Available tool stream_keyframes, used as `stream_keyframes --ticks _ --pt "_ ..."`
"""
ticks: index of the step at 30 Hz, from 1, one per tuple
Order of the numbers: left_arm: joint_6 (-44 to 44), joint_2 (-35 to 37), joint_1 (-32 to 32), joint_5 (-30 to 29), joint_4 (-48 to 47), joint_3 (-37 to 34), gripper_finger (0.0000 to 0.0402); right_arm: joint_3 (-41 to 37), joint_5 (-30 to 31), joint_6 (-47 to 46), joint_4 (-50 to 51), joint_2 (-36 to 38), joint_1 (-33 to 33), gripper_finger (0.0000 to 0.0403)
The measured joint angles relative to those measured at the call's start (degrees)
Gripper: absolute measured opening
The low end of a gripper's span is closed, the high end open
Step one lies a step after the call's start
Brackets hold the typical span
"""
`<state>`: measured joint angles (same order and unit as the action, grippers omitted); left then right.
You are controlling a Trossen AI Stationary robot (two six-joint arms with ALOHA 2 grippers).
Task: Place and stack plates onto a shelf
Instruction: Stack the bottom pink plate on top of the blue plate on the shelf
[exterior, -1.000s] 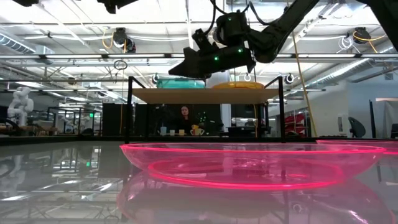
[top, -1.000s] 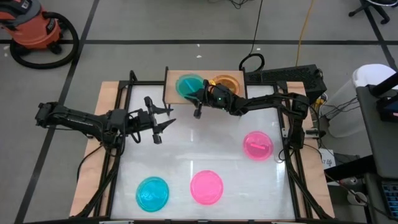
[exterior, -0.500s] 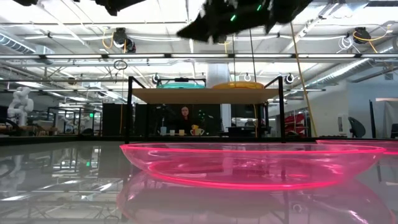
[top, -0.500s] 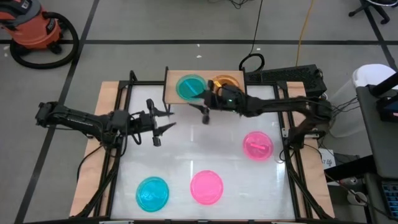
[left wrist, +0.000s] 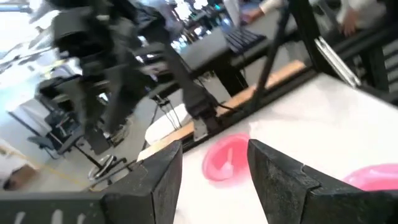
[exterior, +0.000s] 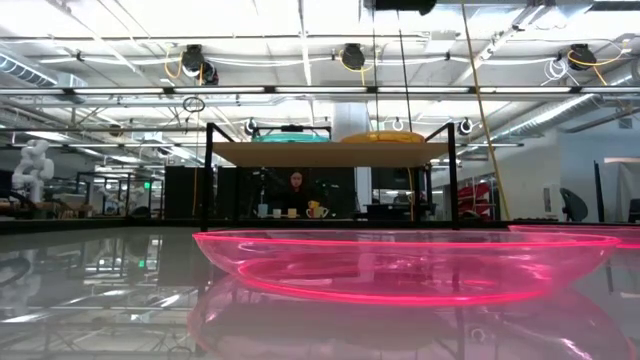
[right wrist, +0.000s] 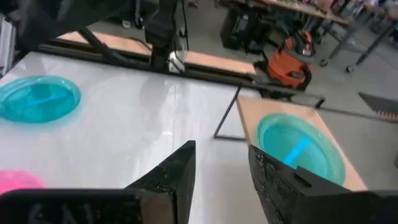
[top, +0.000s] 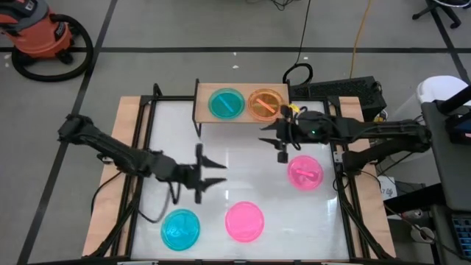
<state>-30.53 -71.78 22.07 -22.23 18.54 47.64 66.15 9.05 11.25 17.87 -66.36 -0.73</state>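
On the light-wood shelf at the table's far edge a green plate and an orange plate lie flat side by side. Two pink plates and a blue plate lie flat on the white tabletop. My left gripper is open over the table's middle, just beyond the blue plate and the near pink plate. My right gripper is open, in front of the shelf and beside the right pink plate. The right wrist view shows the green plate and the blue plate.
The shelf stands on thin black legs, with open space beneath it. The black table frame runs along the left and right sides. In the low view the near pink plate fills the foreground. Bare white tabletop lies between the two arms.
My right gripper has drawn back from the green plate on the shelf, toward the table's right and near side, rising out of the low view. My left gripper has swung toward the near edge and rightward, closer to the blue and near pink plates. No plate has moved.
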Motion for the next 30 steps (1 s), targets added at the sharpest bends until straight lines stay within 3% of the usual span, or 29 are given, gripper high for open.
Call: stream_keyframes --ticks 9,19,30 --pt "-1.99 -14.11 1.75 -0.3 -8.09 7.33 0.0188 -0.24 0.27 -5.56 10.1 1.16 5.29 0.013" --pt "-1.69 -20.14 5.78 2.72 -13.42 7.32 0.0188 -8.17 8.95 -6.72 10.32 1.04 10.25 0.013" --pt "-2.17 -29.59 13.67 4.78 -14.89 7.34 0.0188 -12.33 8.95 -7.65 5.79 1.34 10.25 0.013"
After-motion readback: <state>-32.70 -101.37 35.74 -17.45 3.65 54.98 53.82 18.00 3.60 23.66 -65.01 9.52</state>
